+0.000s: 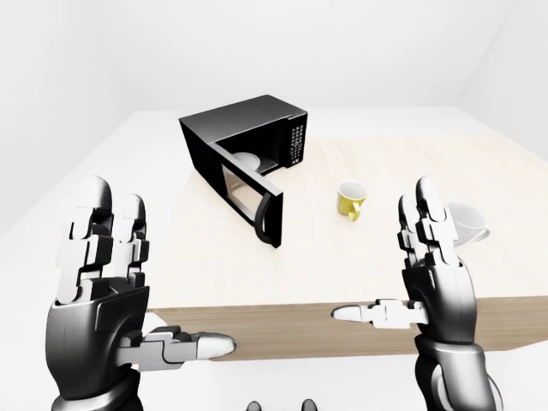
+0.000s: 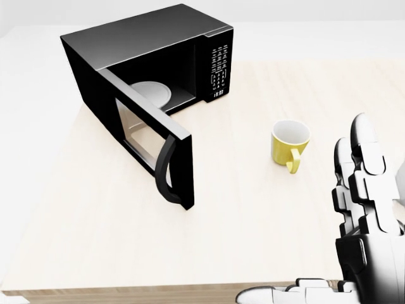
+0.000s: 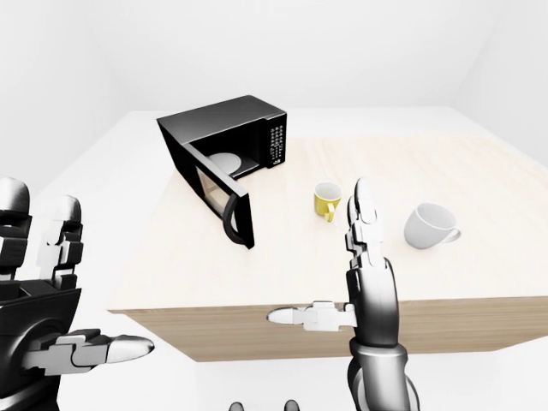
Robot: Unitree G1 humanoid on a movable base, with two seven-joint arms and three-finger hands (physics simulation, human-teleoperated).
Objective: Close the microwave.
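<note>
Both hands, left hand (image 1: 103,282) and right hand (image 1: 432,265), hang open; a hard shove on the microwave door (image 2: 149,136) could skid the microwave (image 2: 152,50) toward the yellow mug (image 2: 290,144).

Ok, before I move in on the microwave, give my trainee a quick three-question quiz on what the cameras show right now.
1. True or false: the microwave door is shut.
2. Multiple choice: what lies nearest the microwave on the table? A) the yellow mug B) the white mug C) a plate
3. Fill in: the left hand and the right hand are both ____, holding nothing.

Key:
1. False; the door stands swung wide open.
2. A
3. open
</note>
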